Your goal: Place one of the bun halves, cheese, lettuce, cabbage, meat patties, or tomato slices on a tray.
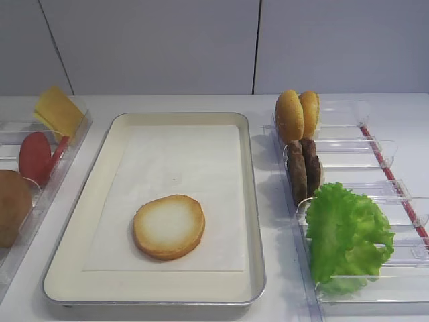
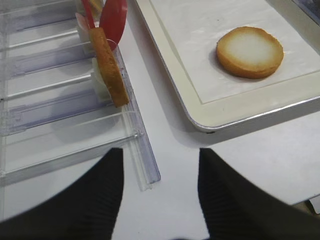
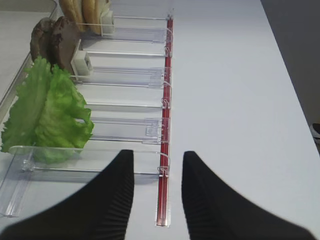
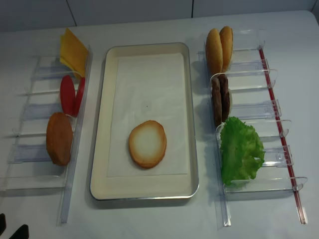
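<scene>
A bun half (image 1: pixel 168 226) (image 4: pixel 147 143) (image 2: pixel 249 51) lies cut face up on the paper liner at the near end of the tray (image 1: pixel 67 268) (image 4: pixel 102 124). In the left bins stand cheese (image 1: pixel 59 111) and tomato slices (image 1: pixel 35 156) (image 2: pixel 114 20). The right bins hold meat patties (image 1: pixel 303 168) (image 3: pixel 55 42) and lettuce (image 1: pixel 345 235) (image 3: pixel 47 112). Cabbage is out of view. My left gripper (image 2: pixel 160 152) is open and empty over bare table near the tray's front left corner. My right gripper (image 3: pixel 157 155) is open and empty above the near end of the right bins.
A flat orange-brown bun half (image 1: pixel 12 204) (image 2: pixel 109 67) stands in the left clear bins. Two orange domed buns (image 1: pixel 297 114) (image 3: pixel 85 12) stand in the right bins, which have a red strip (image 3: pixel 164 190) along their outer side.
</scene>
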You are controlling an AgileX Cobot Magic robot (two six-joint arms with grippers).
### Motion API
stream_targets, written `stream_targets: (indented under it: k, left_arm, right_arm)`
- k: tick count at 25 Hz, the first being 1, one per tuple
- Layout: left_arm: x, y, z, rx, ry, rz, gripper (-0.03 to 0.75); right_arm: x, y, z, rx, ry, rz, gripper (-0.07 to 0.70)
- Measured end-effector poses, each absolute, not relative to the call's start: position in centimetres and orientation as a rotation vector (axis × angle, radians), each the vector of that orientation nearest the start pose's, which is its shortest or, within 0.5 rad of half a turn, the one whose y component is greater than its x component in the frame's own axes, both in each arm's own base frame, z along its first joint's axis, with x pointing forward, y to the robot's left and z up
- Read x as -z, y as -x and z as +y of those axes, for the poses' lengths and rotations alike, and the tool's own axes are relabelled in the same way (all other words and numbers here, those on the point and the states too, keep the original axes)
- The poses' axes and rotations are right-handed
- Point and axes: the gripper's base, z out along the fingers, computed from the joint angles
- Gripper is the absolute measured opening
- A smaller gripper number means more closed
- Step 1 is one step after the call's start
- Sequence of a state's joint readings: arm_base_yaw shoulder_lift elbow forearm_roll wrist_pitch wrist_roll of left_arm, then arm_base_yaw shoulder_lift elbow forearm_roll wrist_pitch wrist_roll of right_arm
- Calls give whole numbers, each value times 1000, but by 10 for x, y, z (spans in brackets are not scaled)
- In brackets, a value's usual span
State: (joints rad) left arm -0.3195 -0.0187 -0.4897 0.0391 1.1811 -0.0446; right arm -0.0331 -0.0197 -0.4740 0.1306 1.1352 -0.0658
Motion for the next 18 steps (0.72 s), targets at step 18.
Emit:
stream_targets:
  k: [18]
  left_arm:
    - [-265, 12, 4, -9, 33, 2155, 323]
  right_arm:
    - [-265, 8, 11, -100, 46, 2119, 268]
